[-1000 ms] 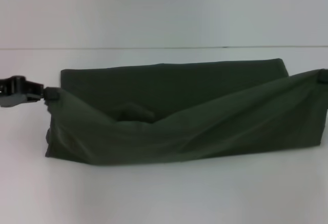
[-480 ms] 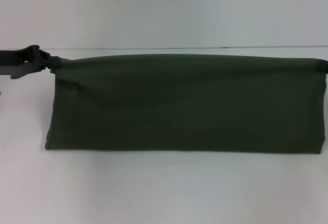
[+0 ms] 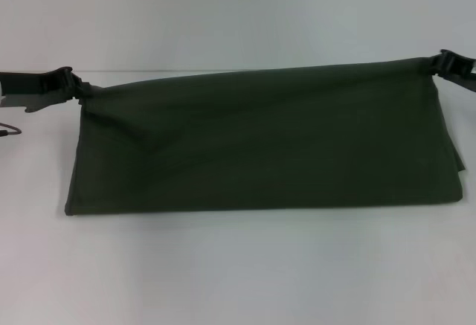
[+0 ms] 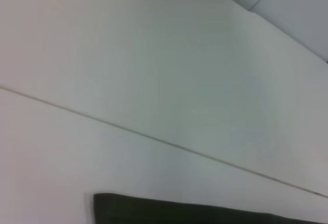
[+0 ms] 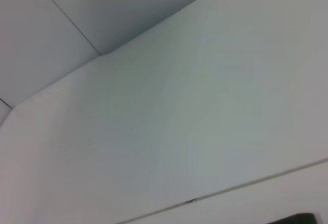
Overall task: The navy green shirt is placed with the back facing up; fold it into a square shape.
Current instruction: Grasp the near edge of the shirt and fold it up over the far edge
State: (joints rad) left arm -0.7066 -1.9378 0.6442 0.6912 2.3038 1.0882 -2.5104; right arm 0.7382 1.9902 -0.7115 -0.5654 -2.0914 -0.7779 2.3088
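Dark green shirt (image 3: 260, 143) lies across the white bench (image 3: 238, 273) as a wide band, spanning almost the full width, near edge flat on the surface. Left pincer (image 3: 74, 87) closed on the far-left corner; right pincer (image 3: 439, 65) closed on the far-right corner. Both hold the far edge pulled taut between them, right corner a bit higher than left. Wrist views mostly show bare bench and wall; a strip of dark cloth (image 4: 195, 211) sits at the frame edge in the left one.

Handling: cloth looks soft, light, limp, so it will sag or crease wherever it isn't held. Not fragile or slippery. Best held at the corners, as now, keeping tension even so the layer lands flat. Judged mid-fold: lengthwise fold nearly laid, crosswise folds into a square likely remain.
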